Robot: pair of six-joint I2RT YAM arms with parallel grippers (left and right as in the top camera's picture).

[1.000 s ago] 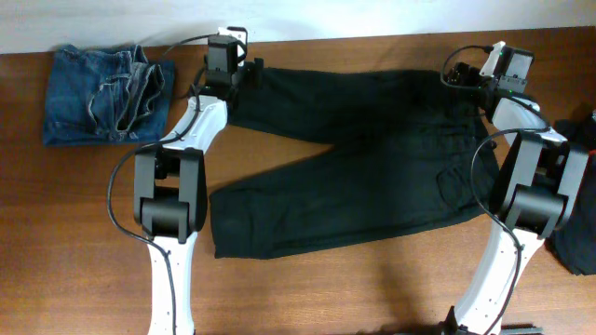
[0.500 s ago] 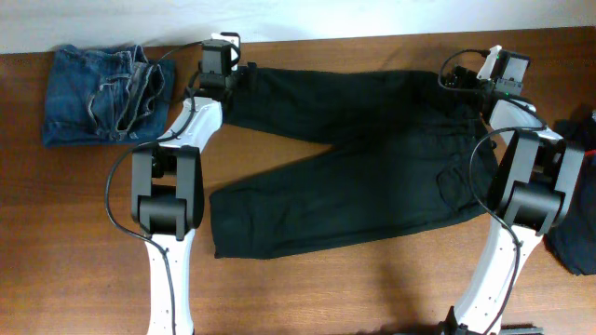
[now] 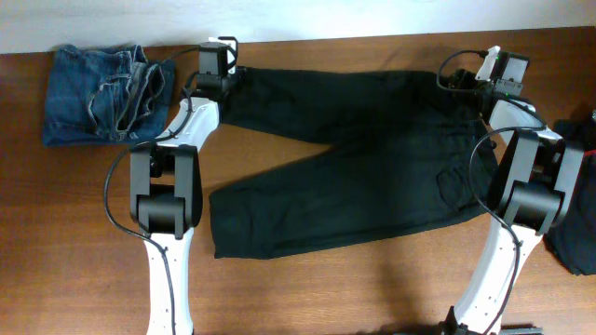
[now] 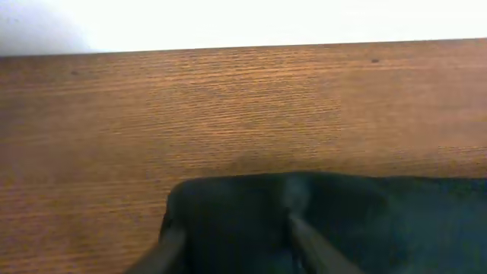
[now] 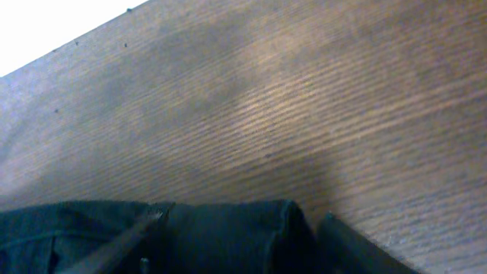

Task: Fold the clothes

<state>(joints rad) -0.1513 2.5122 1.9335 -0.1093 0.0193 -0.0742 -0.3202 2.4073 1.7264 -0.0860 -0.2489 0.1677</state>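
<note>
The black trousers (image 3: 354, 167) lie flat on the surface (image 3: 74, 242), and you have a pair of jaws at each far corner: the far leg's hem sits under the left jaws and the far end of the waistband under the right jaws, with the cloth stretched between them. In the left wrist view the hem (image 4: 342, 221) fills the gap between the two fingers (image 4: 171, 245). In the right wrist view the waistband edge (image 5: 228, 236) lies between that pair (neither view shows enough, so you cannot tell whether either pair is clamped on the cloth). The second leg angles away towards you, well apart from both jaws. Folded blue jeans (image 3: 102, 93) rest just outboard of the left jaws, and a dark garment (image 3: 577, 214) lies outboard of the right jaws, nearer you.
</note>
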